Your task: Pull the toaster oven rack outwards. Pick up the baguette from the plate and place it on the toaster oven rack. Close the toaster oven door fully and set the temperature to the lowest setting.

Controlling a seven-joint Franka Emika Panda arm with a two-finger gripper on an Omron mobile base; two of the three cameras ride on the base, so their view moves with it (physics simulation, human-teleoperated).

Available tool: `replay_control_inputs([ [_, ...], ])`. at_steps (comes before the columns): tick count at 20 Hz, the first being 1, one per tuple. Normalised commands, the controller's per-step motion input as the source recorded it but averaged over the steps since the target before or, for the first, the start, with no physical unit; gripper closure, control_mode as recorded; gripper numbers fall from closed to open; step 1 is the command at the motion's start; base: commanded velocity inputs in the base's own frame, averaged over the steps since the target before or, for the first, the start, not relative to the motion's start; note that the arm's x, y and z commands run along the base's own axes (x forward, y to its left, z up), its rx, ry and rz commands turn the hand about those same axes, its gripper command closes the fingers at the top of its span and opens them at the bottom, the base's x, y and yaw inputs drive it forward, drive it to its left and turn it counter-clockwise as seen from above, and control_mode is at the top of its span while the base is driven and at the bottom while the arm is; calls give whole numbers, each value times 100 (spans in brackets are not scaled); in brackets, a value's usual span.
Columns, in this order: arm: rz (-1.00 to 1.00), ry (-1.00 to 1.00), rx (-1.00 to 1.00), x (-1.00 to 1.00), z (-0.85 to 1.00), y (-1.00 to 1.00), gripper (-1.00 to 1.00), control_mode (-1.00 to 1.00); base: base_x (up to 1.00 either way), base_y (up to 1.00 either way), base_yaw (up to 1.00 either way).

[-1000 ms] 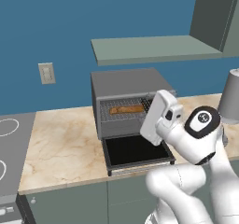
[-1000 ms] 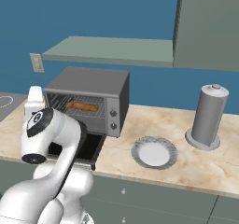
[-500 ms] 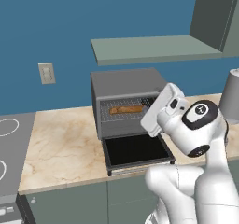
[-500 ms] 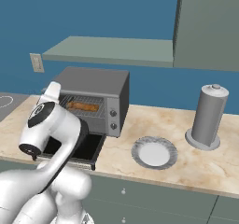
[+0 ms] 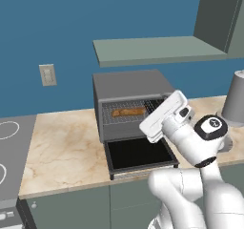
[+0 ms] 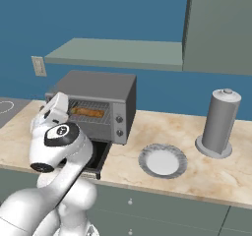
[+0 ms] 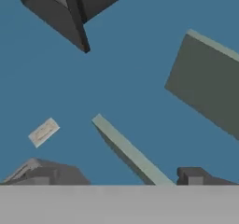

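The oven (image 5: 131,87) mouth is left open, the door (image 5: 139,154) folded flat toward the counter (image 5: 62,151) edge; approach from the front is crossed by the arm's hand, raised before the cavity's right part. Headroom above the oven is capped by the shelf (image 5: 157,49), and further right by the cabinet (image 6: 219,28). Inside, the rack (image 5: 128,112) is occupied by the baguette (image 5: 128,111). Bare counter is found left of the oven and around the plate (image 6: 162,160), bounded right by the canister (image 6: 219,123)
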Motion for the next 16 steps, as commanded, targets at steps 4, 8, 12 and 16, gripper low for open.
replay_control_inputs([
  [4,47,0,25,-18,17,-9,-100,-100,0,0,0],
  [8,5,-3,0,0,0,-6,-100,-100,0,0,0],
  [12,1,2,2,3,0,0,-100,-100,0,0,0],
  [16,23,2,53,-16,18,-31,-100,-100,0,0,0],
])
